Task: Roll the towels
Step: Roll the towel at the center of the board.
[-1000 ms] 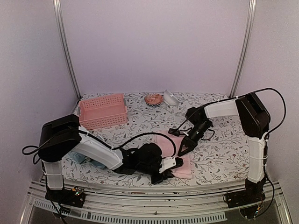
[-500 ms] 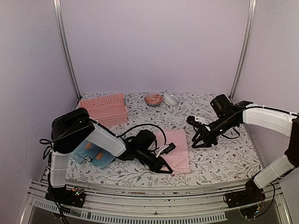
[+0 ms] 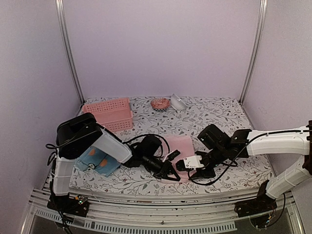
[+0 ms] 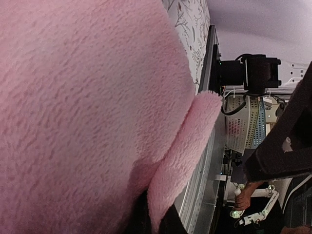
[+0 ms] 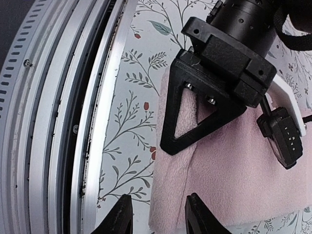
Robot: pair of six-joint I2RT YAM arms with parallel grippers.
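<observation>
Top external, pink towel (image 3: 185, 146) long axis near-to-far

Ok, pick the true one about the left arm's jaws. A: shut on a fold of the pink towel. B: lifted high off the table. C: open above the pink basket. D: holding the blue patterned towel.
A: the left wrist view shows a pinched ridge of the pink towel running into the closed jaws, while the blue patterned towel lies well behind them at the table's left.

pink basket (image 3: 107, 115): back left | orange dish (image 3: 160, 103) | white object (image 3: 178, 102) | floral tablecloth (image 3: 229, 117)
</observation>
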